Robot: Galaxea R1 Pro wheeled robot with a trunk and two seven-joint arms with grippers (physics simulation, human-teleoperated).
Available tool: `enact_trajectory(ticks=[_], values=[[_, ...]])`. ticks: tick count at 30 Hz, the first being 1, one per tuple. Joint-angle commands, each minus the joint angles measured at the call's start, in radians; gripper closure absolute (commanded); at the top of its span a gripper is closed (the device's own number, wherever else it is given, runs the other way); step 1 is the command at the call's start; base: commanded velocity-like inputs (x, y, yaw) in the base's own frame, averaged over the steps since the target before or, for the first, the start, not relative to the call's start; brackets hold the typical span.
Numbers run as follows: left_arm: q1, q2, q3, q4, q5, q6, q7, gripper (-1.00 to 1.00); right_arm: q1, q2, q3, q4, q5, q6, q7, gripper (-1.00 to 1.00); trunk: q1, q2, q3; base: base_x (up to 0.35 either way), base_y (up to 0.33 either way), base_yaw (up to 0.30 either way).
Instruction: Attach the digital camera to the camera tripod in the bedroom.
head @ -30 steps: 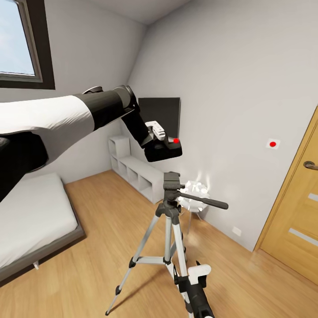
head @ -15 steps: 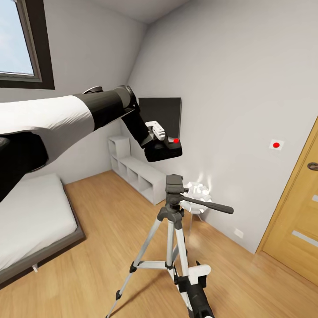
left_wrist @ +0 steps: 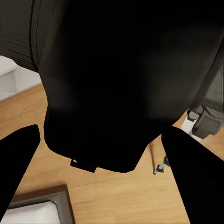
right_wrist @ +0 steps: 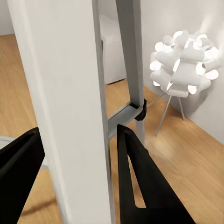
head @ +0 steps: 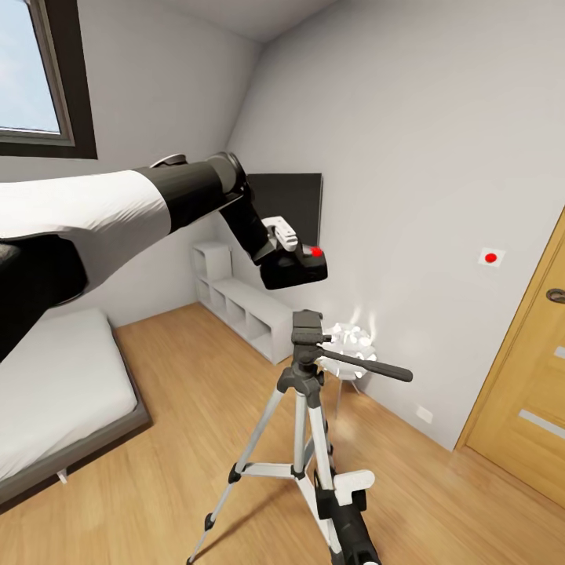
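The left pincer point(head: 284, 249) is clamped on the digital camera point(head: 295, 267), holding it in the air with the red button up; in the left wrist view the camera's black body point(left_wrist: 126, 84) sits between the two dark fingers point(left_wrist: 16, 163); just below the held camera, apart from it, stands the camera tripod point(head: 302, 392), its black pan head directly under the camera and the long handle sticking out to the right; the right pincer point(head: 343, 490) is low at the tripod's legs, and in the right wrist view a silver-grey leg point(right_wrist: 70, 107) runs between its fingers point(right_wrist: 137, 182), though whether they press on it I cannot tell; beyond the tripod glows a white ball lamp point(head: 349, 345); behind the left pincer are a dark wall TV point(head: 302, 200) and a white shelf unit point(head: 235, 306); the bed point(head: 55, 392) lies to the left, the wooden door point(head: 534, 377) to the right.
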Motion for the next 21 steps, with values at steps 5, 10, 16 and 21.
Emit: enact_trajectory(ticks=[5,10,16,21], values=[[-0.001,-0.010,-0.005,-0.009,0.008,0.006,-0.002,1.00,-0.001,0.000,0.001,0.000,0.010,-0.001,-0.009,1.00,0.001,-0.002,-0.001,0.000,0.000,0.000],[0.001,-0.021,-0.005,-0.027,0.012,0.005,-0.002,1.00,-0.001,0.000,0.001,0.001,0.010,-0.001,-0.009,1.00,0.001,-0.002,-0.001,0.000,0.000,0.000],[0.002,-0.025,-0.006,-0.032,0.011,0.005,-0.001,1.00,-0.001,0.000,0.001,0.000,0.010,-0.001,-0.009,1.00,0.001,-0.002,-0.001,0.000,0.000,0.000],[0.004,-0.025,-0.007,-0.032,0.008,0.005,-0.001,1.00,-0.001,0.000,0.001,0.000,0.010,-0.001,-0.009,1.00,0.001,-0.002,-0.001,0.000,0.000,0.000]])
